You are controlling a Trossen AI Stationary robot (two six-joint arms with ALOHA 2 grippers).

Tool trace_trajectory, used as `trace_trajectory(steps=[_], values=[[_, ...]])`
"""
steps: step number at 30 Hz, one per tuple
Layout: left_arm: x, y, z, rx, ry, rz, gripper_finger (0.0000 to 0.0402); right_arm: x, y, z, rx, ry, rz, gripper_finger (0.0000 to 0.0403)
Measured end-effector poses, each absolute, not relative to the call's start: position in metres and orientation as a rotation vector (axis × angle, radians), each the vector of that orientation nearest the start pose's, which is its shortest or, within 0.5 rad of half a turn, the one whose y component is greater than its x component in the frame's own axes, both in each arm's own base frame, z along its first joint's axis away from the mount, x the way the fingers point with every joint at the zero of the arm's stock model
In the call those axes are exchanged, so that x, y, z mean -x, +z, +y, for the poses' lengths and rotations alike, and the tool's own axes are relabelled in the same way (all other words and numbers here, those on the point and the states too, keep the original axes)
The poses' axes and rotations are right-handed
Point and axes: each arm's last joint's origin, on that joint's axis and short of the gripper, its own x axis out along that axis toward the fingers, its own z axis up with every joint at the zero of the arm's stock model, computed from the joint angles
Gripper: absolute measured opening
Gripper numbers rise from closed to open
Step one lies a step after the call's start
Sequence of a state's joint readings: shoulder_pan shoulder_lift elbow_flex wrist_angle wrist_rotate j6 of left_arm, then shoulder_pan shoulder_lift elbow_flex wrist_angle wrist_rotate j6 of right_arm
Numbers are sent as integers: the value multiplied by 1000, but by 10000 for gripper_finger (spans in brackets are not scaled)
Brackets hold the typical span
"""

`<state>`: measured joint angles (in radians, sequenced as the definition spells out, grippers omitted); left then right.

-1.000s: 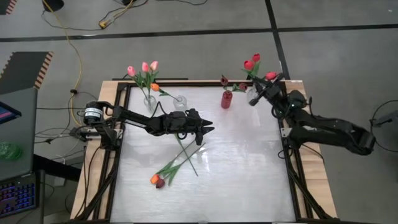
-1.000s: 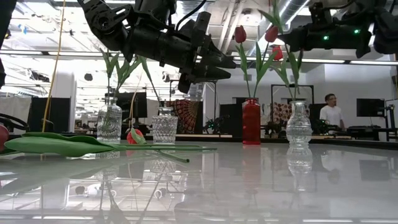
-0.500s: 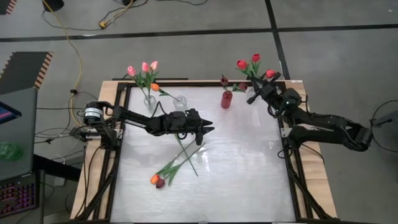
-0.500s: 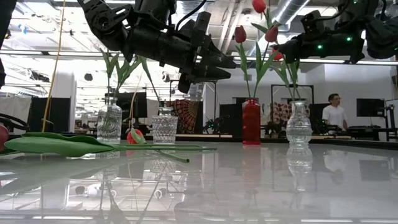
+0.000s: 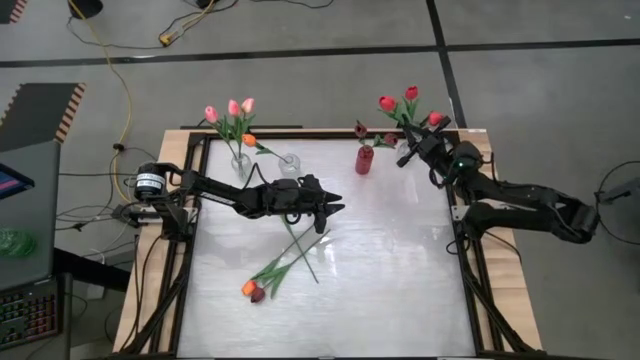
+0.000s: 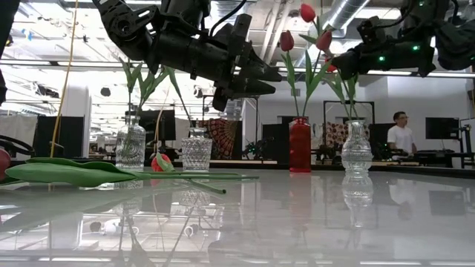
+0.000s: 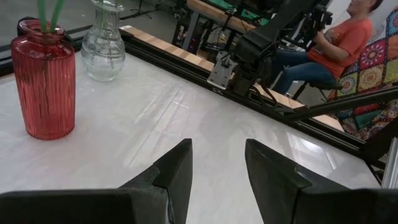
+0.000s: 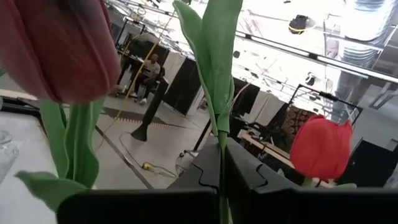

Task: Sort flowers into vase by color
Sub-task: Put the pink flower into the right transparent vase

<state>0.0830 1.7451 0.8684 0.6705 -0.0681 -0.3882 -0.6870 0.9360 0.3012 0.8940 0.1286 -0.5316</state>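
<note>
My right gripper [image 5: 404,157] hangs over the table's far right corner, shut on a green tulip stem among red flowers [image 5: 388,103] [image 8: 320,149]. Below it in the low view stands a clear vase [image 6: 356,148] with stems in its neck. A red vase [image 5: 364,160] holds a dark-headed flower [image 5: 360,128]. At the far left, a clear vase [image 5: 241,163] holds pink flowers [image 5: 233,107]. Loose flowers [image 5: 285,262] lie on the table's middle. My left gripper [image 5: 338,210] hovers open above them, nothing between its fingers [image 7: 180,168]. My right gripper pinches one thin green stem [image 8: 221,140] between its two fingers [image 8: 249,171], just under a long leaf [image 8: 214,56]. The stem stands roughly upright and crosses the fingers. Its lower end is hidden, so I cannot tell whether it sits in the clear vase.
A second clear vase [image 5: 290,163], holding an orange flower, stands beside the pink-flower vase. A dark frame rail [image 5: 470,280] runs along the table's edges. Bare white tabletop [image 5: 390,270] lies between the arms. People sit in the room beyond the table [image 6: 401,133] [image 7: 348,37].
My right gripper has tipped a little over the far right corner, staying shut on its stem. One red head has swung toward the table's left and come down into view at the top of the low view. My left gripper has kept still.
</note>
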Motion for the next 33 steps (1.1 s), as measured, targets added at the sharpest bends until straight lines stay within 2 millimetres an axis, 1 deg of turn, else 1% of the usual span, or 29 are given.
trace_trajectory(steps=[4, 8, 18, 22, 33], values=[[-362, 194, 32, 388, 189, 175, 135, -141, 246, -125, 576, -885, -59, 33], [-362, 194, 32, 388, 189, 175, 135, -139, 246, -129, 544, -881, -69, 33], [-362, 194, 32, 388, 189, 175, 135, -147, 229, -139, 480, -830, 3, 33], [-362, 194, 32, 388, 189, 175, 135, -148, 228, -139, 479, -829, 6, 33], [-362, 194, 32, 388, 189, 175, 135, -151, 227, -135, 454, -925, 33, 33]])
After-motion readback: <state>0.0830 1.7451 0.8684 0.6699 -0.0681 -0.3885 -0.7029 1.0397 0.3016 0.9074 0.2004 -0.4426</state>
